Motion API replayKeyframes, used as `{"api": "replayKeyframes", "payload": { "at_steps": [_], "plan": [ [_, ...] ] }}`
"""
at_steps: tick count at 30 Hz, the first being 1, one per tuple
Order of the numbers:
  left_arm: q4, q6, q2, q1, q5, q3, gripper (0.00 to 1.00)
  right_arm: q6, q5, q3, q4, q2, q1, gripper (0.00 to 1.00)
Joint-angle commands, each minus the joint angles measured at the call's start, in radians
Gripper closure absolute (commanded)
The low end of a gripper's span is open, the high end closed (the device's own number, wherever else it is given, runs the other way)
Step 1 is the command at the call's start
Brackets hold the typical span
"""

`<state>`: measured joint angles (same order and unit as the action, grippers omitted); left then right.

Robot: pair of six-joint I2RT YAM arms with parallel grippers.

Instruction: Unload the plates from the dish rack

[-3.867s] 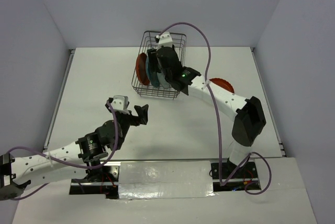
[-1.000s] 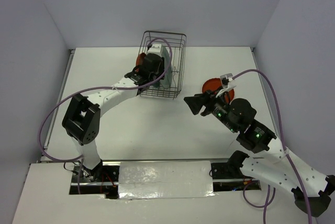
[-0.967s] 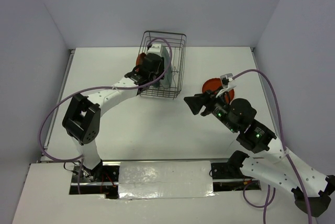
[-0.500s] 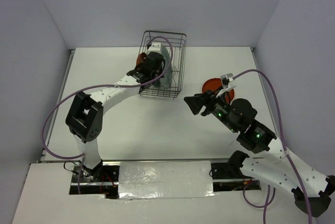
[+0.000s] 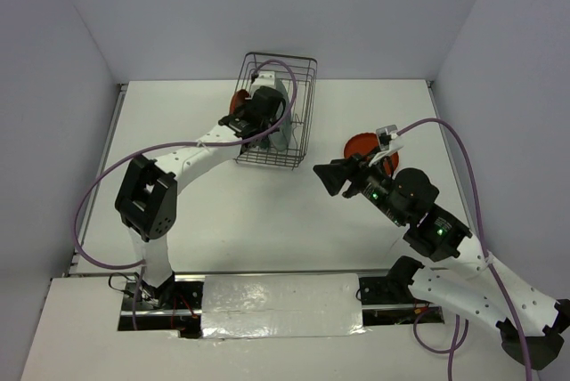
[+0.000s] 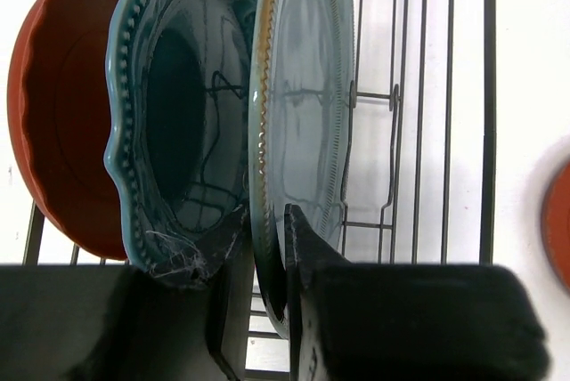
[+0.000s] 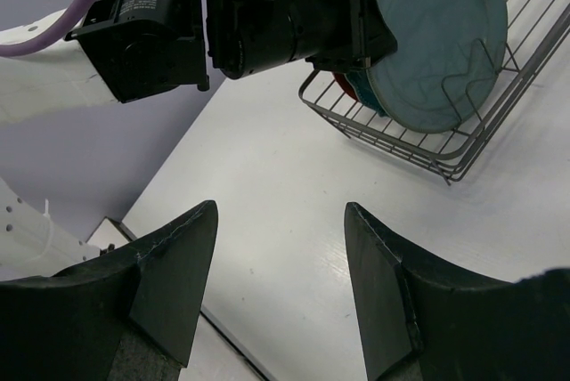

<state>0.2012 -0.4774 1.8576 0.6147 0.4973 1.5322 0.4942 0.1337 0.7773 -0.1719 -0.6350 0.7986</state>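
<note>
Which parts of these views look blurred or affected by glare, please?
Left wrist view: the left gripper is dark and featureless; the pale plate carries glossy reflections. Right wrist view: the right gripper is dim, the dish rack sharp. Top view: even light.

White table (image 5: pixel 294 212) between plain, seemingly pale lilac walls (image 5: pixel 267 7), soft even light.

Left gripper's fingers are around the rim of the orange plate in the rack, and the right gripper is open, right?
No. The left wrist view shows the left gripper around the rim of the pale grey-teal plate in the dish rack. The right gripper is open.
</note>
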Motion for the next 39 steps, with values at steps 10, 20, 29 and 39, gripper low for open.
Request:
{"api": "replayKeyframes", "payload": {
  "at_steps": [10, 20, 29, 39],
  "plan": [
    [-0.002, 0.063, -0.026, 0.025, 0.076, 0.140, 1.00, -0.019, -0.008, -0.012, 0.052, 0.023, 0.002, 0.34],
    [0.043, 0.071, -0.017, 0.030, 0.067, 0.209, 1.00, -0.016, -0.014, -0.010, 0.052, 0.012, 0.002, 0.34],
    [0.083, 0.062, -0.047, 0.036, 0.063, 0.259, 1.00, -0.016, -0.017, -0.007, 0.048, 0.034, 0.002, 0.34],
    [0.144, 0.069, -0.075, 0.059, 0.118, 0.330, 1.00, -0.017, -0.020, -0.007, 0.041, 0.049, 0.004, 0.34]
  ]
}}
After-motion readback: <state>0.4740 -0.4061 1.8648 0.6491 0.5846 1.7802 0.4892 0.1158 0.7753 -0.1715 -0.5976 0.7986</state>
